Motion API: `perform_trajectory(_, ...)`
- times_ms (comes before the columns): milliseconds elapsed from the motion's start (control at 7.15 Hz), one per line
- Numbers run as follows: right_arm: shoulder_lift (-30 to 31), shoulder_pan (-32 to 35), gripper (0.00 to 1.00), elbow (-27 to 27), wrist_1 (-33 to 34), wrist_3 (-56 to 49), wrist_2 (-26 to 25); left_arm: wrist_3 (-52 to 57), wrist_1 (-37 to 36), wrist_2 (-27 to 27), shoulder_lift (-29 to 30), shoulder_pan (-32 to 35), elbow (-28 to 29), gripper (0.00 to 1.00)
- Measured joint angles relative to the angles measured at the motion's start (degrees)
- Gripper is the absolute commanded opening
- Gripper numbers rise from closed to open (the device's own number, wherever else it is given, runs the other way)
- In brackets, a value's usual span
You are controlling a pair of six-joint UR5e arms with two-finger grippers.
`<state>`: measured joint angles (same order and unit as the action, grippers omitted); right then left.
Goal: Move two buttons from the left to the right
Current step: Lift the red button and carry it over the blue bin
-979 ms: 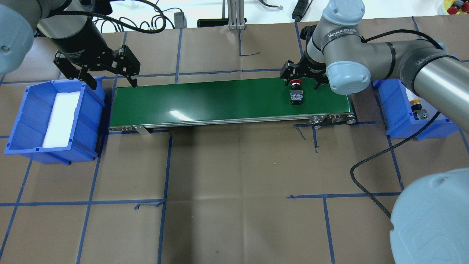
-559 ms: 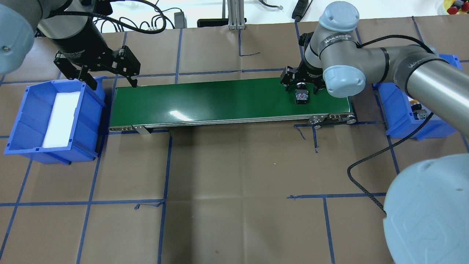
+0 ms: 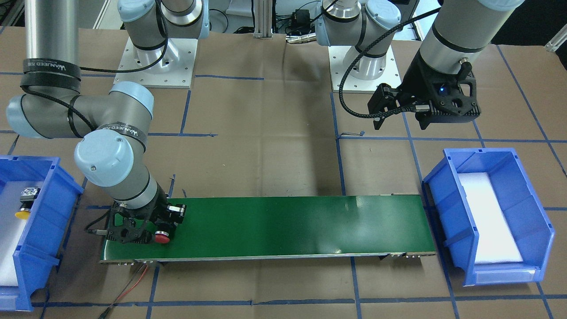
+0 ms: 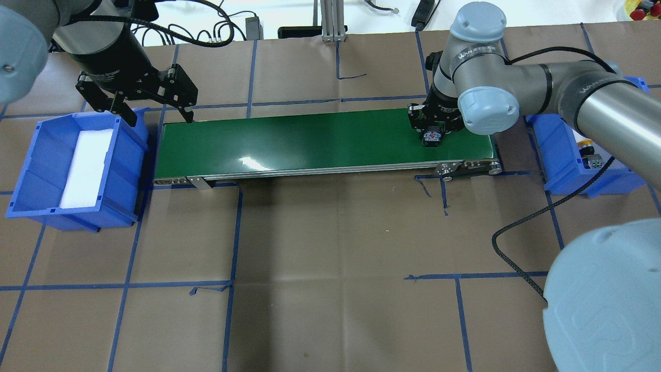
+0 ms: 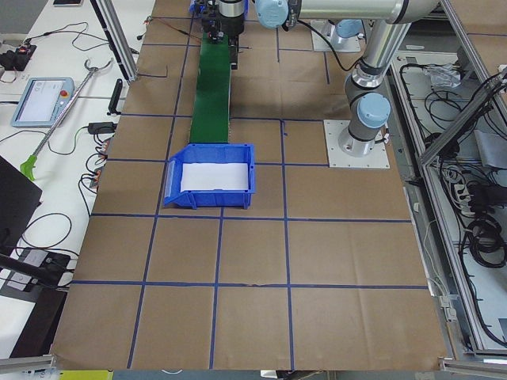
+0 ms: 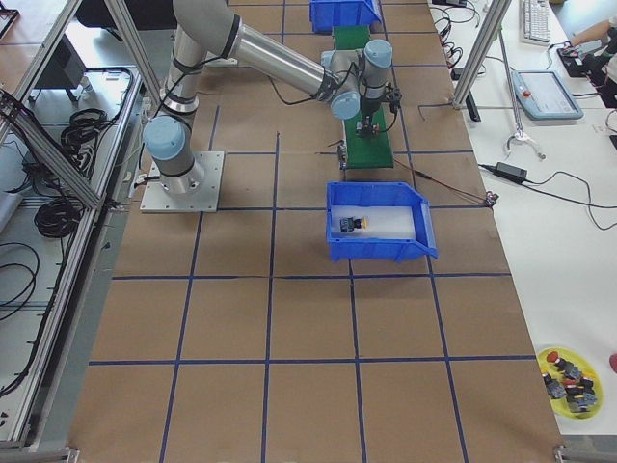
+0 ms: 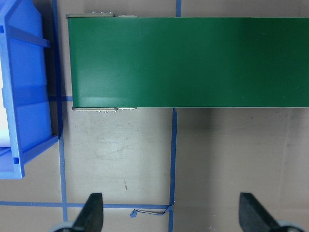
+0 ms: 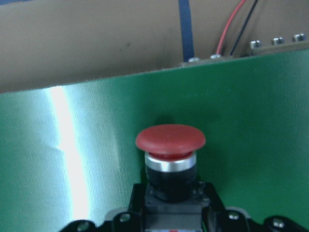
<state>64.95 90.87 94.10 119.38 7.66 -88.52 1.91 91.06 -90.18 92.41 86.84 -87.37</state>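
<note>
Right arm bent low over belt [image 4: 310, 139] end, right gripper [image 4: 432, 135] closing on red button [image 8: 170, 140]; left gripper [image 7: 171, 217] hovering, jaws wide apart.

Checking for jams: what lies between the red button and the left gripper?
Just bare green belt, from red button to left gripper, in the overhead view.

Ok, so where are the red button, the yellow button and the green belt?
red button [image 8: 170, 139]: right wrist view, its cap.
yellow button [image 3: 22, 214]: front-facing view, its cap.
green belt [image 4: 310, 137]: overhead view, bare middle.
</note>
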Motion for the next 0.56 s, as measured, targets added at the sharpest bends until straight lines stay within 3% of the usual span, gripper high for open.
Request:
perform_trajectory(280,3.5,-3.1,0.04,-4.2,-9.7,-3.5,-1.9,-0.1,0.0,0.0,0.0,0.0,0.0,1.0)
perform_trajectory(559,5.9,-11.1,0.04,-11.5,-18.8,-14.8,-2.2,-0.1,0.0,0.0,0.0,0.0,0.0,1.0)
